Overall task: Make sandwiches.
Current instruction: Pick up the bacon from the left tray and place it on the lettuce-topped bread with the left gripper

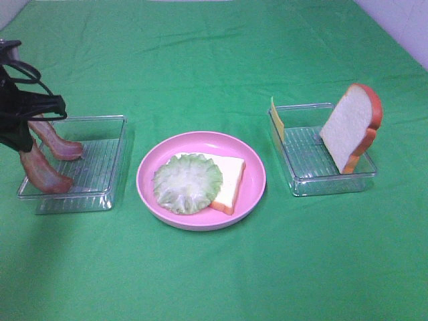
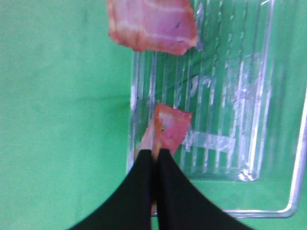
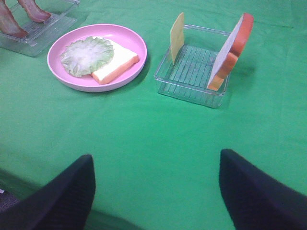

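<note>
My left gripper is shut on the upper end of a reddish-brown bacon strip, whose lower end rests in the left clear tray. A second bacon strip leans in the same tray. On the pink plate lies a white bread slice with a pale green lettuce leaf partly on top. A second bread slice and a thin yellow cheese slice stand in the right clear tray. My right gripper is open and empty above the cloth, near the table's front.
A green cloth covers the whole table. In the right wrist view the plate, the right tray and the left tray all lie well ahead of the fingers.
</note>
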`<state>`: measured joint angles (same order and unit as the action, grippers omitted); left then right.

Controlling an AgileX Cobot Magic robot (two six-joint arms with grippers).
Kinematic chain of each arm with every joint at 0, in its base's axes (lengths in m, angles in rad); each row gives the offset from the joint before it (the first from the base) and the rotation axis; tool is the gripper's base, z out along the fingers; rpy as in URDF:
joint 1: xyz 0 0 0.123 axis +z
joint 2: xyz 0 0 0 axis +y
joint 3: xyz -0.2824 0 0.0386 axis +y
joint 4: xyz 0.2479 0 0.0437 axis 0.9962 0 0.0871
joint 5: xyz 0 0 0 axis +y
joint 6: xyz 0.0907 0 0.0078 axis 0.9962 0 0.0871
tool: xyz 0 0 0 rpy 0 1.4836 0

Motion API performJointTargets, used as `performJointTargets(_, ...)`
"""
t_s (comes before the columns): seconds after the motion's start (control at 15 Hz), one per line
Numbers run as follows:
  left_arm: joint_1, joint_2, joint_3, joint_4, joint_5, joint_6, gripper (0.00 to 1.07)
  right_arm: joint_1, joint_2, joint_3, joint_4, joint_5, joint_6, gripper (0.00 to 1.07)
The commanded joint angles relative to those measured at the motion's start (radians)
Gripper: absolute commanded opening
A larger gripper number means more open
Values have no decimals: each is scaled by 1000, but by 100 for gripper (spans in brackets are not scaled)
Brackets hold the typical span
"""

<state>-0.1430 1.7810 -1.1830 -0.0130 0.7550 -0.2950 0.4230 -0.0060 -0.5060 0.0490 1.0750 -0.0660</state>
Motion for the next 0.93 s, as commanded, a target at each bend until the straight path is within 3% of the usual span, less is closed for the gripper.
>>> performJointTargets(0.07,1,-43,-49,-81,-5,7,0,-1,-7,2,1,-14,-9,70)
performJointTargets(0.13,1,-47,-60,-110,-3,17,0,-1,-7,2,1,-14,-9,70)
performJointTargets(0.2,-3,-52,-77,-181,-7,61,0,-1,-7,2,1,-14,-9,70)
performJointTargets(0.33,-13,-49,-105,-387,-24,192,0,-1,-7,2,1,-14,-9,70)
performJointTargets(0.4,-24,-49,-105,-516,-55,269,0,-1,-7,2,1,-14,-9,70)
performJointTargets(0.47,-63,-49,-105,-736,-107,456,0,-1,-7,2,1,-14,-9,70)
performJointTargets(0.53,-90,-47,-105,-837,-123,545,0,-1,-7,2,1,-14,-9,70)
performJointTargets(0.73,-159,-24,-105,-1073,-135,715,0,-1,-7,2,1,-14,-9,70)
performJointTargets(0.93,-263,73,-111,-1287,-134,848,0,-1,-7,2,1,-14,-9,70)
